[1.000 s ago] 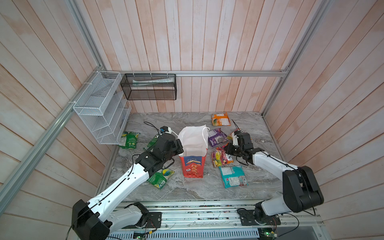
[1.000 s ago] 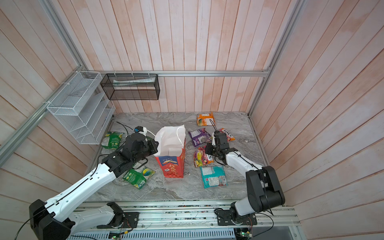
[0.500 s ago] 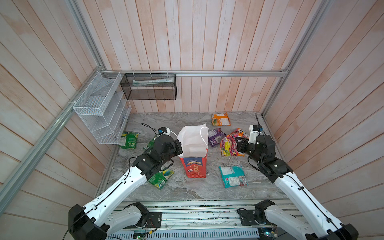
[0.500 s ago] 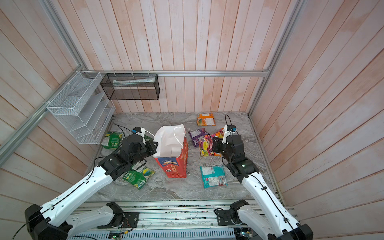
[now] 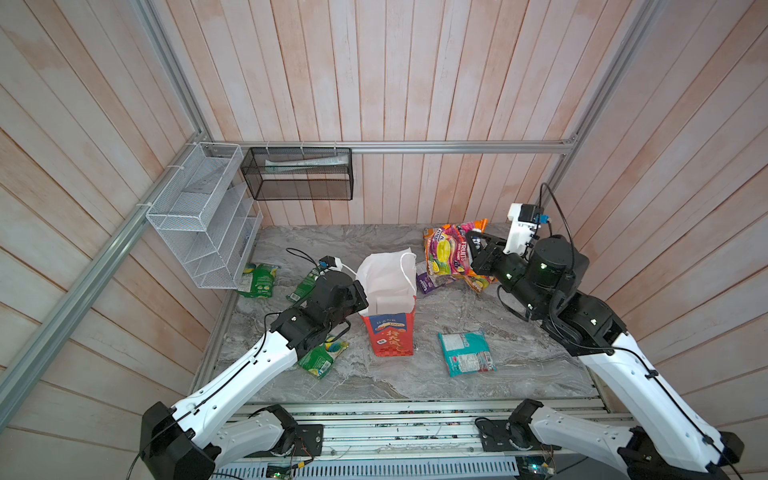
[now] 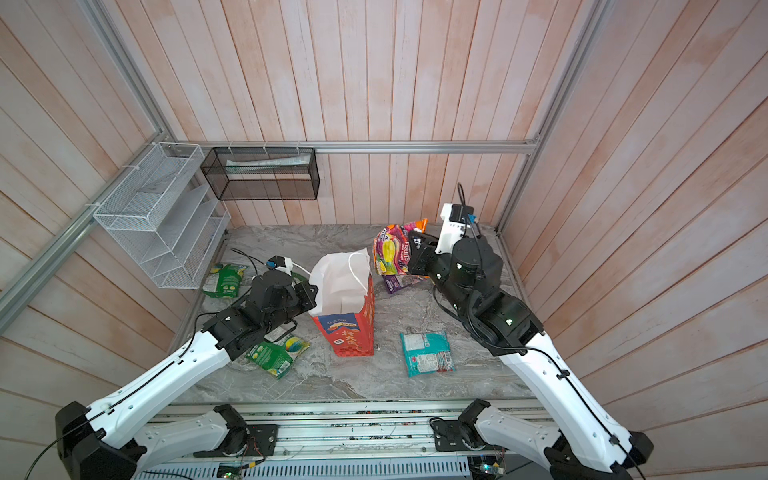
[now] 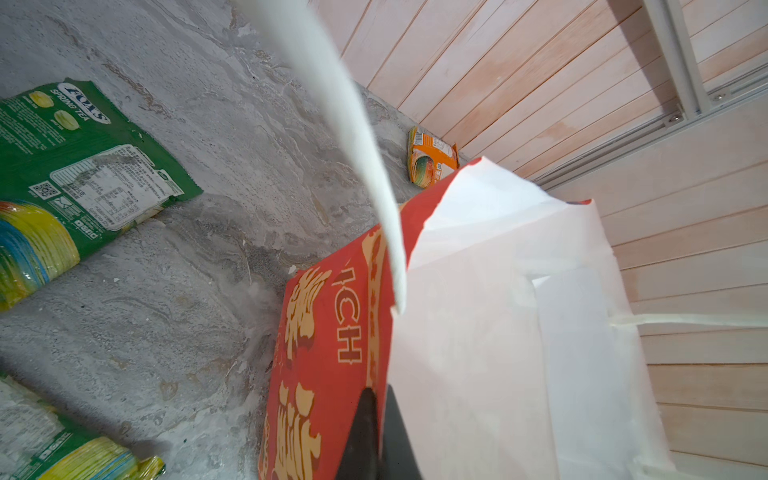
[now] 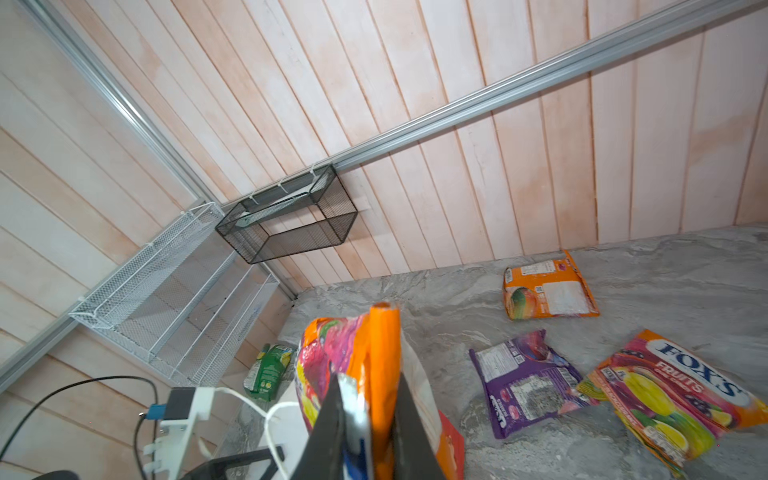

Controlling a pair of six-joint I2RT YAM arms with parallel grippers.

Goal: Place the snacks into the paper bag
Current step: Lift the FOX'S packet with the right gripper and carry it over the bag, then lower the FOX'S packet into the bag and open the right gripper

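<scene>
1. Both top views. Upright bag [image 5: 390, 338] stands mid-desk [image 5: 523, 374], mouth open, white lining showing.
   - On the bag's left-arm side the left pincer [image 5: 360, 296] is closed on the rim, bracing it.
   - The right pincer [image 5: 471, 251] is clamped on a FOX'S packet [image 5: 444, 255], held off the desk behind the bag toward its right-arm side. It is near the mouth, not over it.
   - The mouth lies left-arm-ward and base-ward of that pincer, so by my judgement the carry must run that way. The right arm is nearer, and loaded.
   - Flat on the desk: a teal packet [image 5: 465, 353] front-right of the bag, and a purple packet [image 5: 424, 283] just beside the bag.
2. Left wrist. The left pincer [image 7: 380, 432] has its fingers pressed together on the bag [image 7: 328, 332] wall, red outside, lining inside. A green packet [image 7: 83, 166] lies flat, apart from the bag.
3. Right wrist. The right pincer [image 8: 370, 432] grips the FOX'S packet [image 8: 357, 365] by one end. The long axis runs on ahead of the fingers, roughly in line. It likely needs tipping end-down to enter the mouth.
</scene>
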